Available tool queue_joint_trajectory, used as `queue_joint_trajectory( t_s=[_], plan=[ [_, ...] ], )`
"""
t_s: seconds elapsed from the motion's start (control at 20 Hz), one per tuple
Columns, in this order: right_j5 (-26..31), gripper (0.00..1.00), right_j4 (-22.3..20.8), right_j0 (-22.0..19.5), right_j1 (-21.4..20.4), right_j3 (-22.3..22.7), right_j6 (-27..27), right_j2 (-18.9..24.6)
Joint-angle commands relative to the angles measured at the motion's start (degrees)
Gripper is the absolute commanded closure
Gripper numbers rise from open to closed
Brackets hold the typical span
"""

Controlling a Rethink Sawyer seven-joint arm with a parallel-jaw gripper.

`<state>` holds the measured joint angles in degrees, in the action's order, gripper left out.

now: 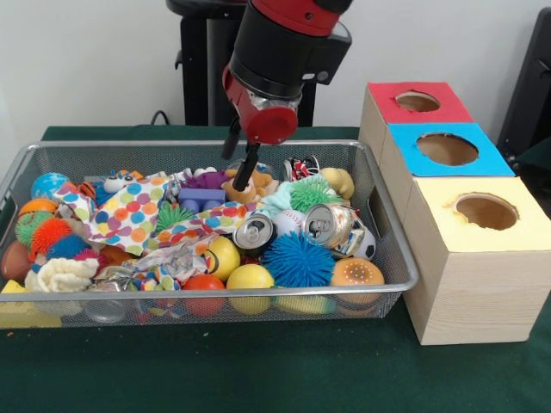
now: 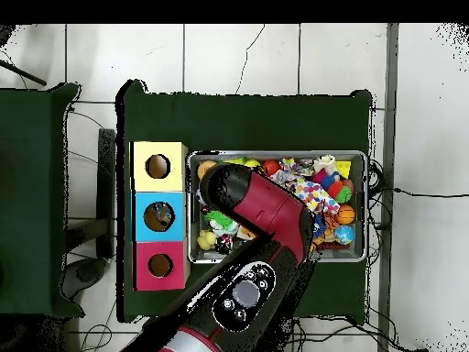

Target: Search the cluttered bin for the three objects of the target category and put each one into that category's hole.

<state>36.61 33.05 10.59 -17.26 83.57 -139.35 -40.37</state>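
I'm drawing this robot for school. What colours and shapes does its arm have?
The arm is thick and round, glossy black with red parts. Its end is a rounded red cap, with thin black jaws sticking out as the gripper. From above, a grey panel with buttons sits on the arm.

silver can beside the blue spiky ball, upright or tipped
Tipped: the silver can lies among the toys with its top end facing the camera, next to the blue spiky ball.

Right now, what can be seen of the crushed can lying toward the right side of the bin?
The crushed can looks like thin silver metal, dented and crumpled, with red and yellowish print on its side. It lies tipped over, its top with the pull-tab opening facing the camera. It rests on the clutter in the wire mesh bin, against a blue spiky ball, a white ball and a soccer-patterned ball. The overhead view hides it under the arm.
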Motion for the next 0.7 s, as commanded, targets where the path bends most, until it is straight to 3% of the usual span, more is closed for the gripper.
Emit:
queue_joint_trajectory(
  t_s=[0.05,0.7],
  plan=[
    [-3.46,0.00,3.18,1.44,3.44,4.44,-19.55,3.26],
    [-7.39,0.00,4.14,1.73,-1.13,12.50,-17.52,4.83]
  ],
)
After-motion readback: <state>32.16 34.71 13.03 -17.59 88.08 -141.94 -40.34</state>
